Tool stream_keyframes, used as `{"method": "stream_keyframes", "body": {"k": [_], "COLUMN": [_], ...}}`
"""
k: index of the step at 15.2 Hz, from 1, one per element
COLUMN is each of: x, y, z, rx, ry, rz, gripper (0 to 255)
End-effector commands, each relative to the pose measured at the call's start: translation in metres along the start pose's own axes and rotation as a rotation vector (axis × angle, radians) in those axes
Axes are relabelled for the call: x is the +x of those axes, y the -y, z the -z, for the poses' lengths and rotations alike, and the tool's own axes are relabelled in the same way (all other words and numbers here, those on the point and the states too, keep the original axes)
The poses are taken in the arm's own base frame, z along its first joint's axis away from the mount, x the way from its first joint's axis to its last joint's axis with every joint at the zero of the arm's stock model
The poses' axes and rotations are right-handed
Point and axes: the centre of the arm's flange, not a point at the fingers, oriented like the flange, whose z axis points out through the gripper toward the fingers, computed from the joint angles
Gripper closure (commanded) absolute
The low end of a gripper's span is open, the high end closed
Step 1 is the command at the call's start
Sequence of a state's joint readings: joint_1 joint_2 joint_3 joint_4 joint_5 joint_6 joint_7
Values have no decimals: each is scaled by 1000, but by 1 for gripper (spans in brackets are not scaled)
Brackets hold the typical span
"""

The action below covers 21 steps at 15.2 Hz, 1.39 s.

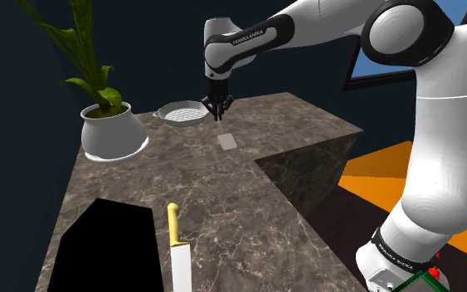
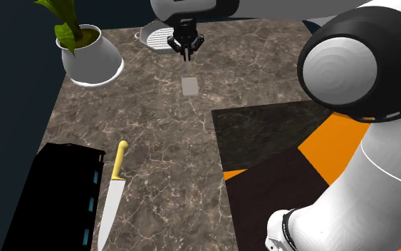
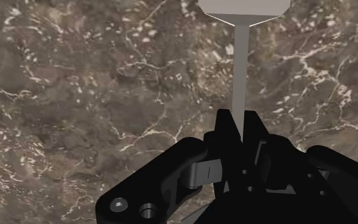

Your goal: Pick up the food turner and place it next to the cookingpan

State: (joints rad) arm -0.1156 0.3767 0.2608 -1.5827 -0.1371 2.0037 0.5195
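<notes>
Clamped shut, my hand grips the food turner by its thin handle. Its flat blade juts out straight ahead.

open brown marble countertop stretches beside the round grey ridged pan. a white bulbous planter flanks it; a yellow-handled knife and black box block the near edge.
</notes>
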Motion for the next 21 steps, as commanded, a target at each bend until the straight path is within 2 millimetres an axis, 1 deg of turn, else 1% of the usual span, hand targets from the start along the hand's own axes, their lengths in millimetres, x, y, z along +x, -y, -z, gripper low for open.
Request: {"method": "stream_keyframes", "body": {"k": [1, 13, 14, 21], "x": [-1, -5, -5, -5], "y": [0, 0, 0, 0], "z": [-10, -73, -81, -81], "rx": [0, 0, 0, 0], "ry": [0, 0, 0, 0], "rz": [0, 0, 0, 0], "gripper": [255, 255, 255, 255]}}
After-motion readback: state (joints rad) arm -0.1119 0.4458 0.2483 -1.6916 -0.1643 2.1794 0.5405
